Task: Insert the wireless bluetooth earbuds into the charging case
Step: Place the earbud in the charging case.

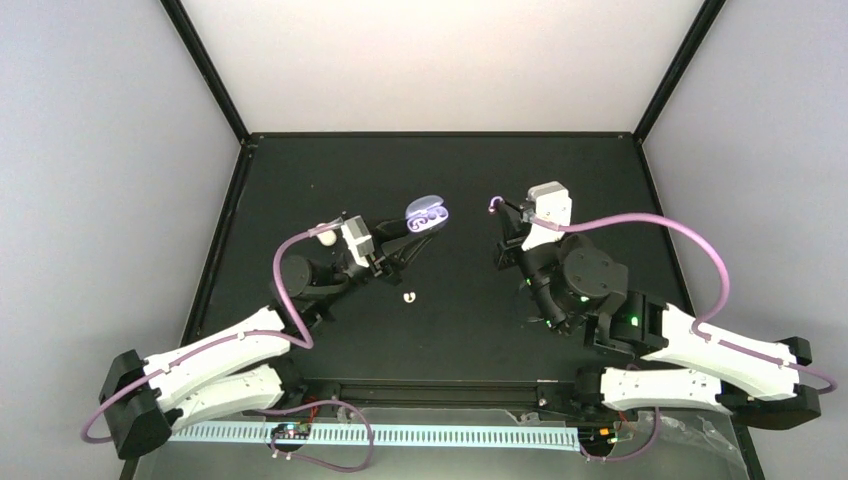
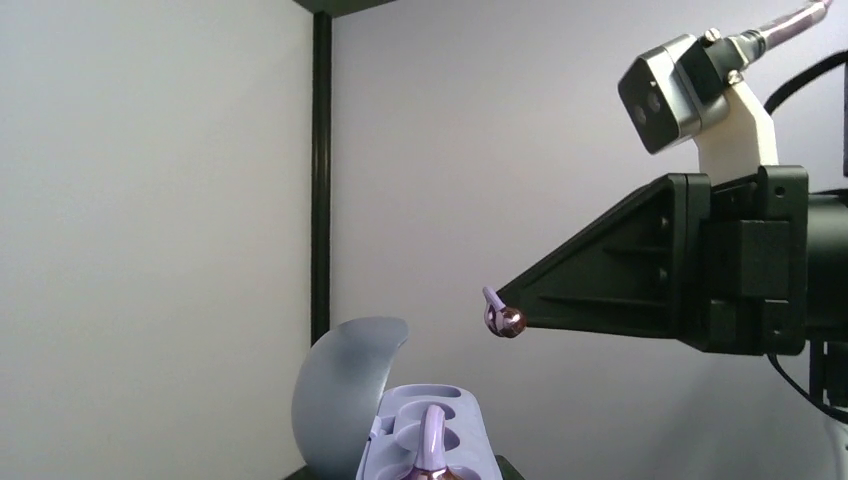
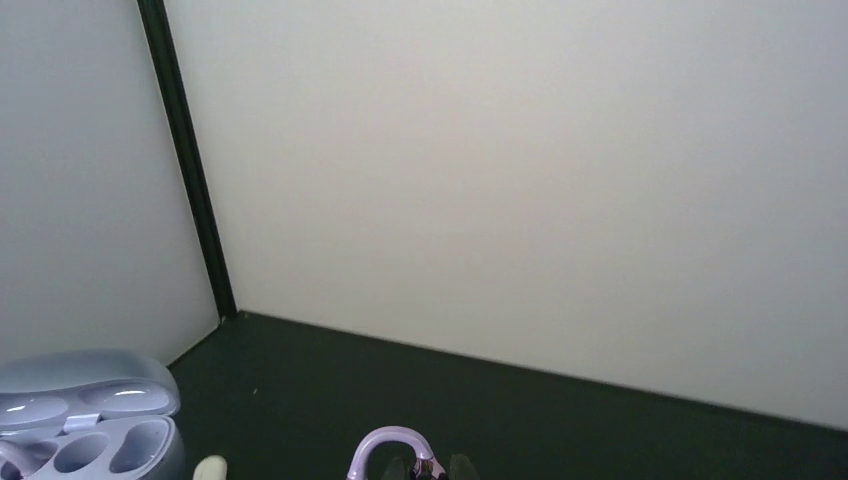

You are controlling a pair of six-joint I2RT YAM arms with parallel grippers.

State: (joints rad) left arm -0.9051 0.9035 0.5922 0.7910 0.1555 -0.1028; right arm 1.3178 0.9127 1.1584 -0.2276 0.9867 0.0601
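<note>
My left gripper [image 1: 413,229] is shut on the open lilac charging case [image 1: 427,214] and holds it above the table. In the left wrist view the case [image 2: 455,420] shows its raised lid [image 2: 340,390] and one lilac earbud [image 2: 433,440] standing in a slot. My right gripper [image 1: 498,208] is shut on a second lilac earbud [image 1: 492,205], held in the air to the right of the case and apart from it. That earbud also shows in the left wrist view [image 2: 497,318] and in the right wrist view [image 3: 385,450]. One white earbud [image 1: 408,296] lies on the table. The other white one is not in view.
The black table [image 1: 450,165] is walled by pale panels with black corner posts [image 1: 205,70]. The right arm's wrist camera [image 2: 675,90] faces the left one. A small white blob [image 3: 210,468] sits at the bottom edge of the right wrist view; I cannot tell what it is.
</note>
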